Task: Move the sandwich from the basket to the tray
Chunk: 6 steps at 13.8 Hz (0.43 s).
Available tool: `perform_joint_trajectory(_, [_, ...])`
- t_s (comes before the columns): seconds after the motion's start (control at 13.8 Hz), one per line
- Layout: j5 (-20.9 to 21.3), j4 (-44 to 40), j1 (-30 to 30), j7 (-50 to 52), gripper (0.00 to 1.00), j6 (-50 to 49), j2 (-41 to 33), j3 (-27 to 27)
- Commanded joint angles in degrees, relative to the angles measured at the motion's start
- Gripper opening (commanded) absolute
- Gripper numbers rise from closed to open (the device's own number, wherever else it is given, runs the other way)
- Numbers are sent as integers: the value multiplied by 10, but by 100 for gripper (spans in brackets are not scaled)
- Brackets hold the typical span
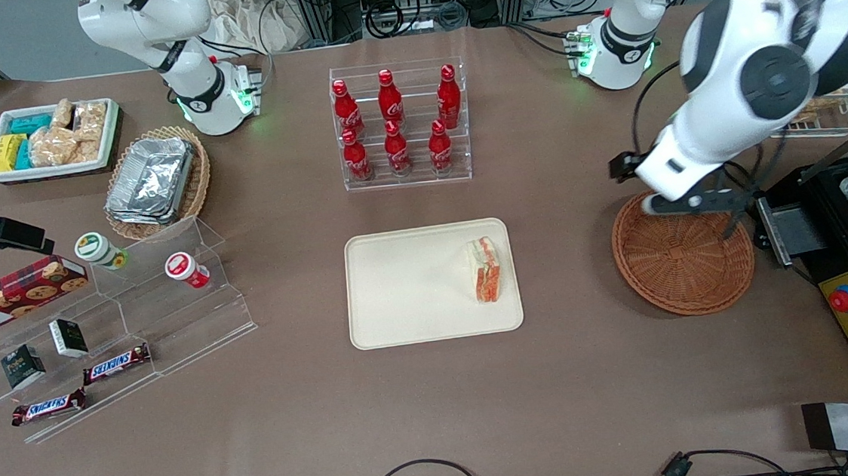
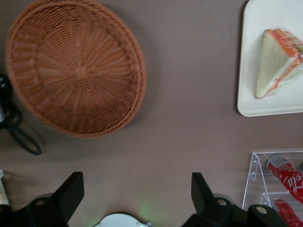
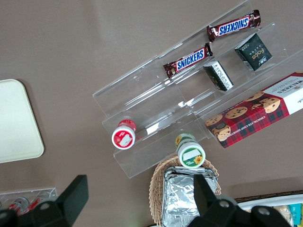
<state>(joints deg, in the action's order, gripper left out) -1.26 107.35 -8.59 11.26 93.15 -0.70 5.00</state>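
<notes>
since the sandwich already lies on the tray, the task looks done as things stand, and the brown desk (image 1: pixel 438 418) shows the result plainly. the cream tray (image 1: pixel 405 285) sits mid-desk, nearer the front camera than the clear rack of red cola bottles (image 1: pixel 400 122). toward the working arm's end lies the round wicker basket (image 1: pixel 683 255), now with nothing in it, well apart from the tray. the left arm's gripper (image 1: pixel 690 202) hangs above the basket's rim, clear of the tray; its jaws stand spread wide with nothing between them, which suits a release already made. the wedge sandwich (image 1: pixel 485 269) rests flat near the tray's short edge closest to the basket, probably because that edge is the shortest reach. nothing stands between basket and tray; the bottle rack is the nearest obstacle, beside the tray's corner.
</notes>
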Motion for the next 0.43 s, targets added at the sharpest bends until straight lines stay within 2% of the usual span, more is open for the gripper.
perform_joint_trajectory(0.0, [-1, -65, 48, -51, 100, -54, 10, 6])
perform_joint_trajectory(0.14, [6, -95, 71, -98, 100, -61, 22, 6])
perform_joint_trajectory(0.36, [6, -139, 109, -95, 100, -62, 53, 6])
